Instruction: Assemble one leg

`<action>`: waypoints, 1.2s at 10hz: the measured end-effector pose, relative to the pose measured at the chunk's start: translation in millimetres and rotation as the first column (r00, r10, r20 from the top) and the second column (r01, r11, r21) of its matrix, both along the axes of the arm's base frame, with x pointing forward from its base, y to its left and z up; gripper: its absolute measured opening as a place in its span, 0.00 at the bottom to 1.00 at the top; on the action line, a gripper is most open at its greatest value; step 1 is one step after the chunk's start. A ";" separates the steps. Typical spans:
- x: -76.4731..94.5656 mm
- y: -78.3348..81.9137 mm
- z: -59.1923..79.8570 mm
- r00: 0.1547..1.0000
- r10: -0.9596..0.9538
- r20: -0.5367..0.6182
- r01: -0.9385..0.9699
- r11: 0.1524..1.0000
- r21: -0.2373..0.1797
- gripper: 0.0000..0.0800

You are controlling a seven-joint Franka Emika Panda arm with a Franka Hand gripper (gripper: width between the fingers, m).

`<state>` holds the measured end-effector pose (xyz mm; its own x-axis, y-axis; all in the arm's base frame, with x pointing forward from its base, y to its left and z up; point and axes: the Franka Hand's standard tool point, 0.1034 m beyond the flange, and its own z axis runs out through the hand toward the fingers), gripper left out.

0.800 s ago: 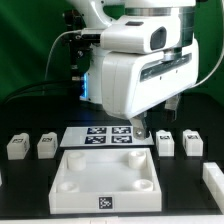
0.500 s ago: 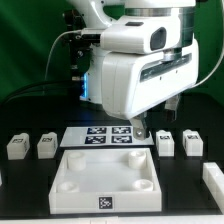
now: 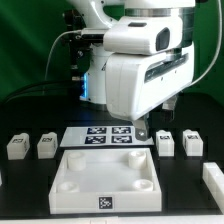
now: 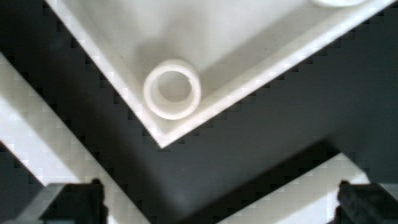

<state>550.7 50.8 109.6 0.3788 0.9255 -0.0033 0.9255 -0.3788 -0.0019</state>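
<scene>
Gripper [image 3: 141, 129], jaws apart, apparently near a leg [image 3: 165, 143]

The large white square tray-like piece [image 3: 78, 198] looks like smooth matt plastic, as do the small white stubby leg blocks [image 3: 17, 146]. The arm's white casing [image 3: 130, 90] is glossy; the black table [image 3: 30, 190] is matt.

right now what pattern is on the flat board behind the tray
Black-and-white square tags on the white marker board; best seen in the exterior view.
</scene>
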 end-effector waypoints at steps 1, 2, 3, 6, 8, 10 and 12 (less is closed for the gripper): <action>-20.1 -7.1 -4.1 0.993 0.117 -0.009 -0.117 0.993 -0.001 0.81; -37.5 -15.8 -10.2 0.975 0.223 -0.006 -0.223 0.975 0.000 0.81; -57.5 -25.1 -20.4 0.936 0.351 -0.009 -0.351 0.936 0.004 0.81; -105.2 -58.5 -60.3 0.902 0.431 -0.014 -0.430 0.902 0.026 0.81; -119.3 -73.6 -87.2 0.919 0.393 -0.010 -0.392 0.919 0.038 0.81; -120.3 -77.9 -101.0 0.928 0.373 -0.022 -0.371 0.927 0.051 0.81; -120.5 -77.9 -101.1 0.928 0.373 -0.022 -0.371 0.927 0.051 0.81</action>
